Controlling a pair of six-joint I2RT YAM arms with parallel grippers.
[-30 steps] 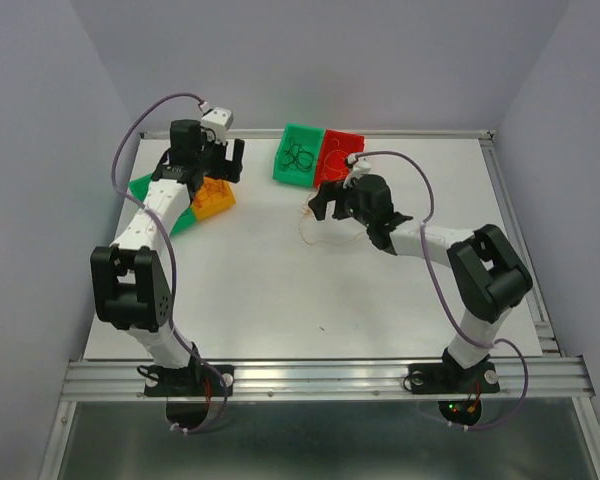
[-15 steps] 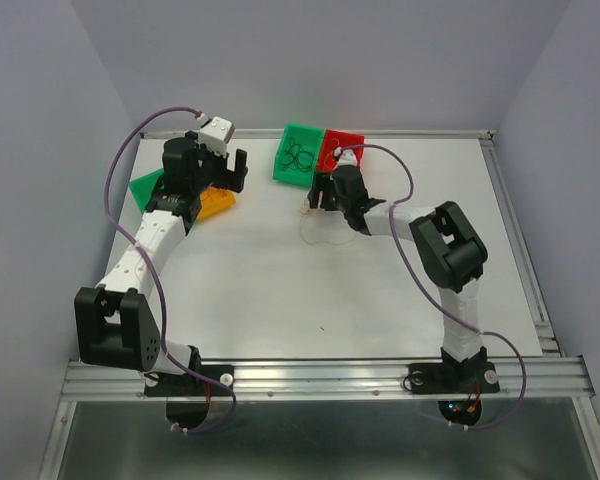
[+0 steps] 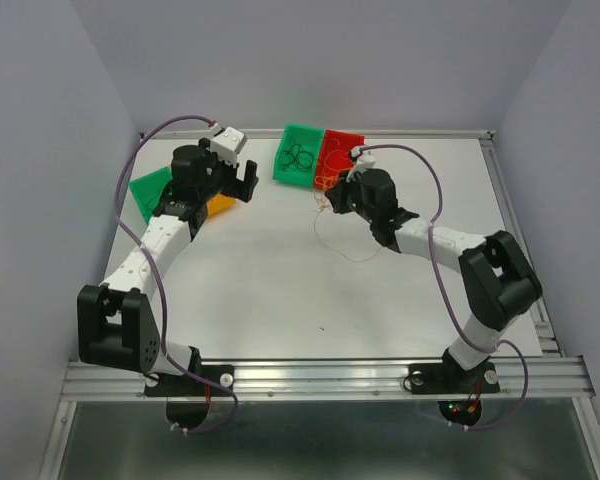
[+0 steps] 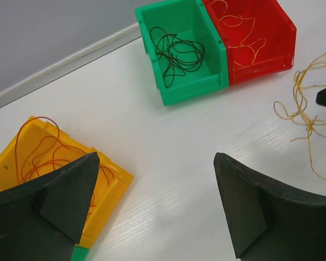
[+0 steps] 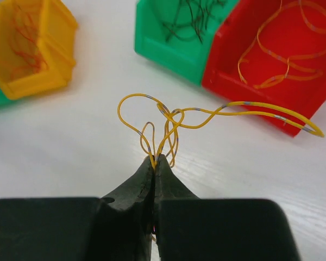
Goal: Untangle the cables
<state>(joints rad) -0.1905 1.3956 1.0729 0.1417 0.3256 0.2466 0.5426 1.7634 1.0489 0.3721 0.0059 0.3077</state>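
Right gripper is clamped right down on the yellow wire, pinching a little bunch of loops low over the table, just in front of the red bin and green bin. The rest of the wire trails loose across the table away from the red bin. Left gripper hangs wide apart with nothing in it, between the yellow bin and the green one. Other strands look sorted: black wires in green, orange wires in red, red wires in yellow. My read is this stuff weighs basically nothing and is floppy but springy, so it'll snag on itself and slip out of a loose pinch. I'd grab one strand near a free end, not a knot of loops.
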